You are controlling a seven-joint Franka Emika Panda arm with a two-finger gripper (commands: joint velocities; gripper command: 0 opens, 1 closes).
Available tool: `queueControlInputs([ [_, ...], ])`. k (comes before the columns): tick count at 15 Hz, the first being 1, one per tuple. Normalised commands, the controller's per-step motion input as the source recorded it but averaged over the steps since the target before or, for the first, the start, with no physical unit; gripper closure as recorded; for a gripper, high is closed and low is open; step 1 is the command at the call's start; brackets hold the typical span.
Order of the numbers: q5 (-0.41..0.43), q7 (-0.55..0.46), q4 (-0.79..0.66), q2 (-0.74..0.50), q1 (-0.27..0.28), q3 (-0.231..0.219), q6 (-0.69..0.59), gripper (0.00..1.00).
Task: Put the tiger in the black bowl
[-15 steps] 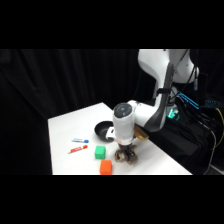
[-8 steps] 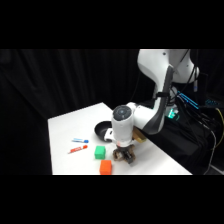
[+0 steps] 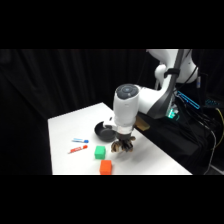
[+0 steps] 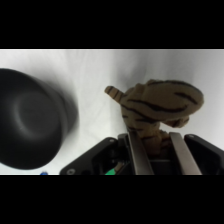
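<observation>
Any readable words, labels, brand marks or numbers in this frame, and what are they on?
None can be read.
Red item and blue item on the table: any print too blurred.
Tiger, black bowl, hand: no text visible.

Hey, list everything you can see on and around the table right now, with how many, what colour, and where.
Striped tan-and-brown toy tiger: one, between the gripper's fingers, beside the bowl, not in it.
Small round black bowl: one, black, mid-table, just behind the gripper; nothing visible in it.
Green block: one, green, in front of the bowl.
Orange block: one, orange, near the table's front edge.
Small blue item: one, blue and white, left of the green block; too small to identify.
Small red item: one, red and white, just in front of the blue one.
White table: one, white, against a black backdrop.
White robot arm: one, reaching in from the upper right.
Gripper: one, black, closed on the tiger.
</observation>
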Motion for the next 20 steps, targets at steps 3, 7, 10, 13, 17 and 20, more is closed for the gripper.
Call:
queueControlInputs([
  [3,-0.188,-0.12,-0.18,-0.54,-0.239,0.047,-0.27,0.96],
  [7,-0.086,-0.27,-0.11,-0.39,-0.351,0.027,-0.14,0.96],
  [10,0.033,-0.34,-0.01,-0.17,-0.333,-0.016,-0.05,0.96],
  [13,0.108,-0.29,0.03,-0.01,-0.229,-0.013,0.01,0.96],
  [17,0.178,-0.23,0.0,0.1,-0.117,0.013,0.09,0.96],
  [20,0.174,-0.19,0.0,0.16,-0.073,0.012,0.19,0.96],
])
